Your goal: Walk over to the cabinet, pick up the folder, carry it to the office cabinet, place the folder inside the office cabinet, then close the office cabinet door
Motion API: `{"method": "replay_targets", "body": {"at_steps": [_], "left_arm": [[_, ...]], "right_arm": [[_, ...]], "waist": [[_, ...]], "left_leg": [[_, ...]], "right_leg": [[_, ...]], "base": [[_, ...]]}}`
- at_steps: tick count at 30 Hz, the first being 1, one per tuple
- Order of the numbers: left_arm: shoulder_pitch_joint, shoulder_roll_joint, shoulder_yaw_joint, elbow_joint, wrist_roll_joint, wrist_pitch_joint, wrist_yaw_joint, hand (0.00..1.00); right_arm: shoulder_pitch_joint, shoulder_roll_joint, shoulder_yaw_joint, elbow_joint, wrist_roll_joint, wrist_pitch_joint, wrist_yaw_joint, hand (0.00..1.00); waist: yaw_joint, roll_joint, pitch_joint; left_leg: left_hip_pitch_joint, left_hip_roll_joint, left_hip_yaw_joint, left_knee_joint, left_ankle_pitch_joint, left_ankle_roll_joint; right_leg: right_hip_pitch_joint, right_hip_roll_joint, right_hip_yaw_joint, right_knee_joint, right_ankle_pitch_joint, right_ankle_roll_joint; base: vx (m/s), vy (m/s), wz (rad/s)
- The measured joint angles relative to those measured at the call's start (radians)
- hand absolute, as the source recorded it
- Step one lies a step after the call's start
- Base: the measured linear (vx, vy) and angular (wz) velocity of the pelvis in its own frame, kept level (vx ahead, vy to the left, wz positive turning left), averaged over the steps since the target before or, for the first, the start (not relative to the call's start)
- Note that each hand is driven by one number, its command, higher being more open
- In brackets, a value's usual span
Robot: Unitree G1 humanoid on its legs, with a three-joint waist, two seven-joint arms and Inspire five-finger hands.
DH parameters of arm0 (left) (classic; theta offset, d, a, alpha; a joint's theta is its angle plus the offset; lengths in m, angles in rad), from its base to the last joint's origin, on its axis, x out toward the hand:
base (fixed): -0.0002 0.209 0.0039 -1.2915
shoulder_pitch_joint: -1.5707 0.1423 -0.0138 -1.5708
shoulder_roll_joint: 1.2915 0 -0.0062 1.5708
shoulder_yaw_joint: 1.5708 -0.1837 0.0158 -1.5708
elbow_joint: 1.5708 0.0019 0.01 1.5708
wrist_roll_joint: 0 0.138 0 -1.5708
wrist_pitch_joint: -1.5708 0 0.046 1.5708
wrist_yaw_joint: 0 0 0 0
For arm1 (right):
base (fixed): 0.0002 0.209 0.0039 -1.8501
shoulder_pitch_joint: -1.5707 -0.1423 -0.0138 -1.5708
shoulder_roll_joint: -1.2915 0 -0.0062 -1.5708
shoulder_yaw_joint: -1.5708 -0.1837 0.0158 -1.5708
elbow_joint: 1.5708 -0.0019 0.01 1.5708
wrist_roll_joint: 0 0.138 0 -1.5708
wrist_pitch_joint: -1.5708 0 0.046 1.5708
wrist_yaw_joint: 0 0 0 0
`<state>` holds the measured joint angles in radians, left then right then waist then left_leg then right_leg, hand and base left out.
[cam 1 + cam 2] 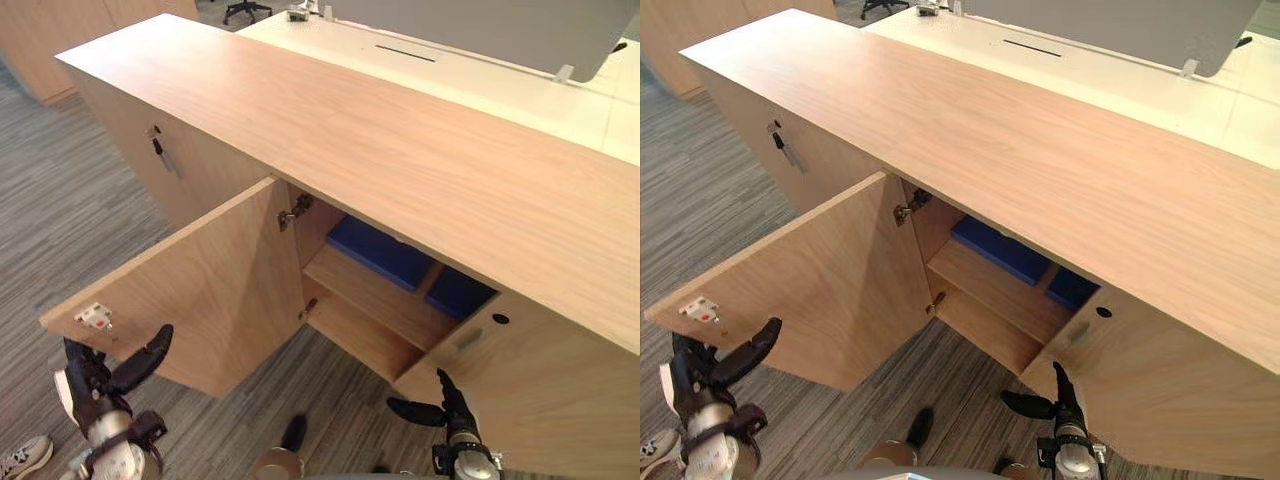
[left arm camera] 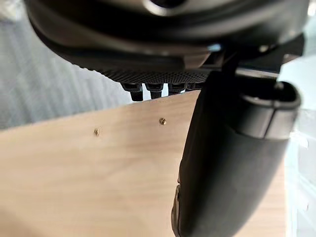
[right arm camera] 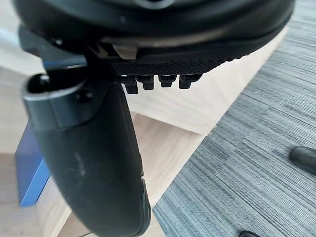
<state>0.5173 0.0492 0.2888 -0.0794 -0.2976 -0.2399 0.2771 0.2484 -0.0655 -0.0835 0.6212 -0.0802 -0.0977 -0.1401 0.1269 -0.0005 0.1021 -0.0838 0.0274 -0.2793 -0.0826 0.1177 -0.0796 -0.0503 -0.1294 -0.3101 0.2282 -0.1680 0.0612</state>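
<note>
The long wooden office cabinet (image 1: 400, 150) stands before me with its left door (image 1: 220, 290) swung wide open. Inside, a blue folder (image 1: 380, 250) lies flat on the upper shelf (image 1: 375, 295); it also shows in the right wrist view as the blue folder (image 3: 29, 168). More blue (image 1: 455, 292) shows past a wooden upright. My left hand (image 1: 95, 385) is open and empty, low beside the open door's free edge, facing the wood panel (image 2: 98, 173). My right hand (image 1: 445, 405) is open and empty, just below the cabinet's right door (image 1: 510, 390).
A closed cabinet door with a metal handle (image 1: 160, 150) is further left. A white desk (image 1: 480, 70) runs behind the cabinet, with a chair base (image 1: 245, 10) beyond. A person's white shoe (image 1: 25, 455) is on the grey carpet at lower left.
</note>
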Motion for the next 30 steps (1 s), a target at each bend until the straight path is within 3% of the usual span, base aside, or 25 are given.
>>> {"method": "replay_targets", "body": {"at_steps": [4, 11, 13, 15, 16, 17, 18, 19, 23, 30], "left_arm": [[0.115, -0.032, -0.071, -0.068, -0.001, -0.028, 0.0, 1.0], [0.115, 0.01, -0.153, -0.079, -0.001, -0.047, -0.001, 1.0], [0.102, 0.02, -0.17, -0.079, -0.001, -0.05, -0.001, 1.0], [0.081, 0.018, -0.17, -0.078, -0.001, -0.058, 0.008, 1.0], [0.069, 0.02, -0.17, -0.077, -0.001, -0.059, 0.009, 1.0], [0.032, 0.02, -0.176, -0.071, -0.001, -0.06, 0.014, 1.0], [0.028, 0.015, -0.183, -0.07, -0.001, -0.06, 0.025, 1.0], [0.01, 0.009, -0.184, -0.068, -0.001, -0.065, 0.056, 1.0], [-0.032, 0.028, -0.185, -0.066, -0.003, -0.065, 0.091, 1.0], [-0.038, 0.046, -0.203, -0.005, -0.006, -0.095, 0.097, 1.0]], "right_arm": [[0.003, 0.031, 0.013, 0.0, 0.0, 0.0, -0.002, 1.0], [-0.012, 0.043, 0.038, -0.003, 0.001, 0.0, -0.024, 1.0], [-0.025, 0.042, 0.054, -0.002, 0.001, 0.0, -0.032, 1.0], [-0.046, 0.046, 0.071, -0.002, 0.002, -0.001, -0.044, 1.0], [-0.05, 0.046, 0.078, -0.002, 0.002, -0.003, -0.045, 1.0], [-0.072, 0.049, 0.088, 0.001, 0.002, -0.003, -0.048, 1.0], [-0.081, 0.042, 0.089, 0.004, 0.002, -0.003, -0.05, 1.0], [-0.095, 0.044, 0.093, 0.004, 0.004, -0.004, -0.057, 1.0], [-0.116, 0.051, 0.113, 0.016, 0.009, -0.005, -0.064, 1.0], [-0.109, 0.059, 0.108, 0.048, 0.018, -0.003, -0.081, 1.0]], "waist": [[0.005, -0.002, 0.001], [0.007, -0.018, 0.011], [0.005, -0.022, 0.014], [0.001, -0.018, 0.01], [-0.007, -0.035, 0.017], [-0.013, -0.046, 0.034], [-0.011, -0.035, 0.034], [-0.017, -0.027, 0.036], [-0.032, -0.043, 0.049], [-0.049, -0.06, 0.062]], "left_leg": [[0.01, 0.006, 0.043, 0.004, -0.004, 0.001], [-0.036, 0.009, 0.098, 0.01, -0.004, -0.02], [-0.082, -0.01, 0.098, 0.058, 0.001, -0.023], [-0.091, -0.015, 0.118, 0.026, -0.007, -0.024], [-0.092, -0.021, 0.127, 0.005, -0.013, -0.04], [-0.129, -0.048, 0.131, 0.099, -0.005, -0.021], [-0.134, -0.046, 0.127, 0.149, -0.033, 0.002], [-0.116, -0.048, 0.156, 0.093, -0.052, 0.022], [-0.093, -0.071, 0.173, 0.013, -0.035, -0.003], [-0.079, -0.099, 0.183, -0.004, -0.035, 0.008]], "right_leg": [[-0.006, 0.006, 0.036, 0.002, -0.007, -0.002], [-0.042, 0.001, 0.06, 0.002, -0.003, -0.009], [-0.067, -0.015, 0.065, 0.0, -0.001, -0.009], [-0.075, -0.011, 0.09, -0.041, 0.04, 0.001], [-0.076, -0.018, 0.093, -0.06, 0.051, 0.001], [-0.087, -0.047, 0.094, -0.073, 0.059, 0.001], [-0.091, -0.043, 0.1, -0.077, 0.063, 0.005], [-0.089, -0.034, 0.137, -0.117, 0.108, 0.013], [-0.087, -0.053, 0.162, -0.178, 0.176, 0.015], [-0.123, -0.074, 0.205, -0.116, 0.125, 0.019]], "base": [[-0.07, 0.012, -0.15], [-0.08, 0.029, 0.11], [-0.04, 0.078, 0.05], [-0.01, 0.092, -0.01], [-0.02, 0.127, 0.26], [-0.02, 0.102, 0.2], [0.0, 0.127, -0.05], [0.01, 0.093, -0.2], [0.0, 0.098, -0.06], [-0.01, 0.031, -0.06]]}}
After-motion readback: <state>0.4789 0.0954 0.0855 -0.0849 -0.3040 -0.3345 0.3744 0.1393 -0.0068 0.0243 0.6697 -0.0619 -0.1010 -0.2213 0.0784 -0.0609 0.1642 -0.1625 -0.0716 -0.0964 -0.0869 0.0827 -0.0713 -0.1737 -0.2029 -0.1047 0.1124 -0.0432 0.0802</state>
